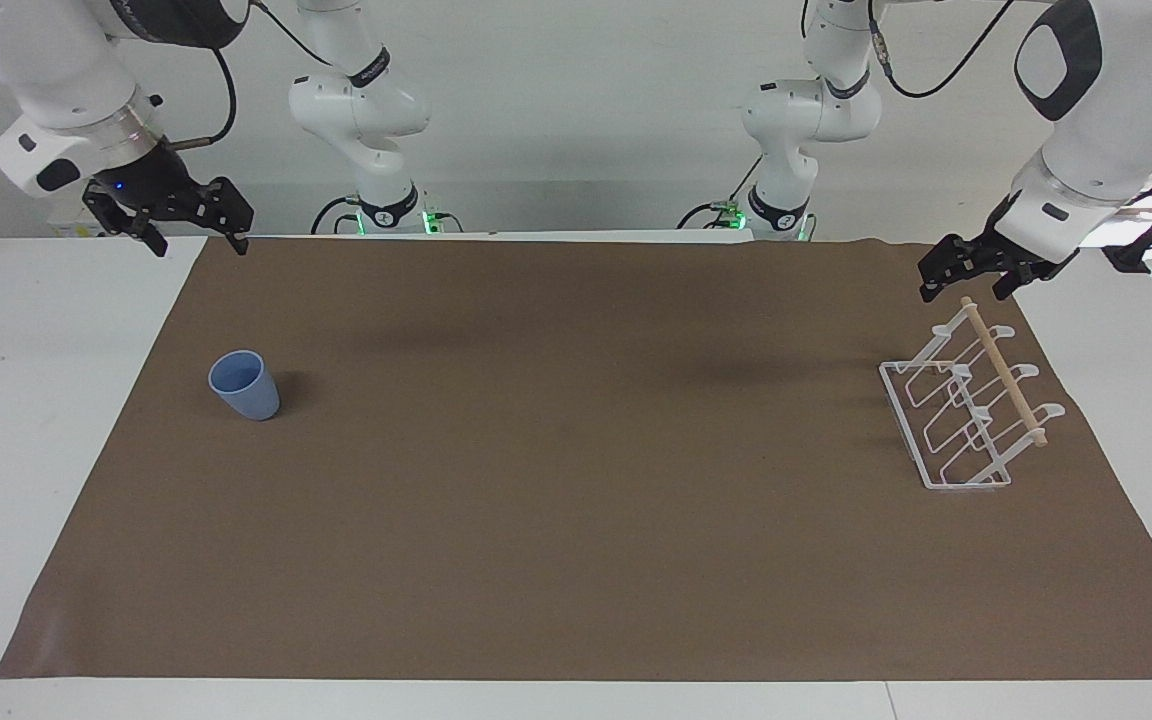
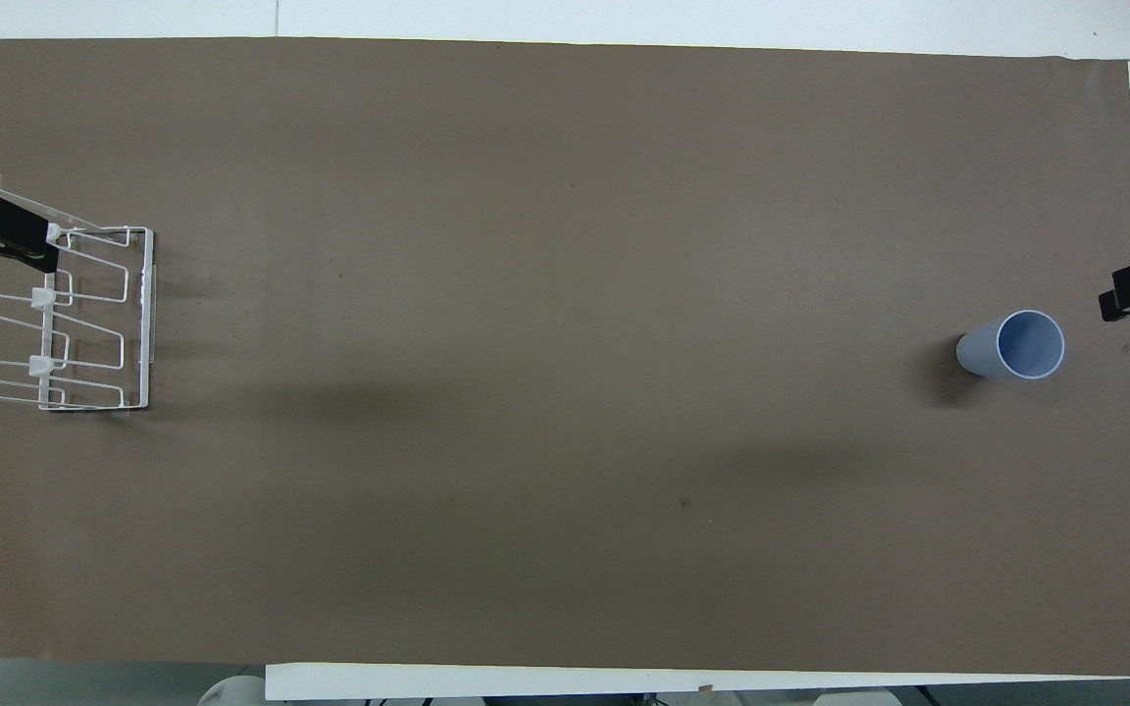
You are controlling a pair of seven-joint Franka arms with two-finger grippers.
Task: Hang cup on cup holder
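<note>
Cup (image 1: 245, 385) upright, well apart from right claw (image 1: 193, 240)

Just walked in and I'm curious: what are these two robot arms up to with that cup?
Nothing is being handled yet. The cup stands upright on the brown mat at the right arm's end, and the cup holder sits at the left arm's end. The right gripper hangs with open jaws, holding nothing. The left gripper hovers over the holder's top dowel.
</note>
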